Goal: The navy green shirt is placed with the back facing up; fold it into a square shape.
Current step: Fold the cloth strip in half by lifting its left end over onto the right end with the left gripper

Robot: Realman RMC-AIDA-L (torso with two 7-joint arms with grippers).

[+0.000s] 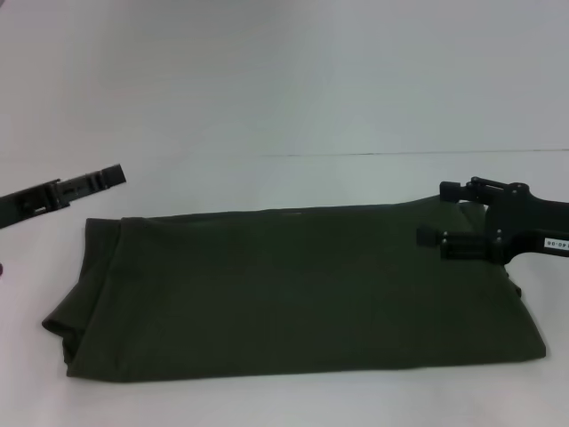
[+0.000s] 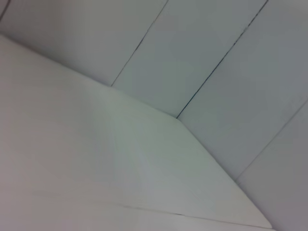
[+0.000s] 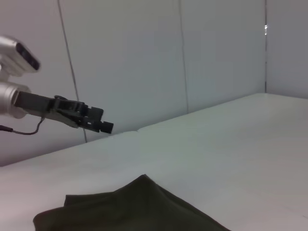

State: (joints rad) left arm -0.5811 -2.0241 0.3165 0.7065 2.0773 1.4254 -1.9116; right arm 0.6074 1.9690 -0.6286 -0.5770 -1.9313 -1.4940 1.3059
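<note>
The navy green shirt (image 1: 293,289) lies folded into a wide band across the white table (image 1: 267,107), plain side up, no print or label readable. The right gripper (image 1: 444,213) hovers over its three o'clock end, fingers parted, holding nothing. The left gripper (image 1: 114,175) hangs off the cloth at ten o'clock, fingers together, empty.

The head camera looks forward and down over the worktop (image 1: 267,107), taking in the whole shirt (image 1: 293,294). The left wrist camera sits close, facing bare worktop (image 2: 96,168) and wall. The right wrist camera looks low across the shirt's (image 3: 134,209) edge at the left gripper (image 3: 103,126), which the head view shares.
</note>
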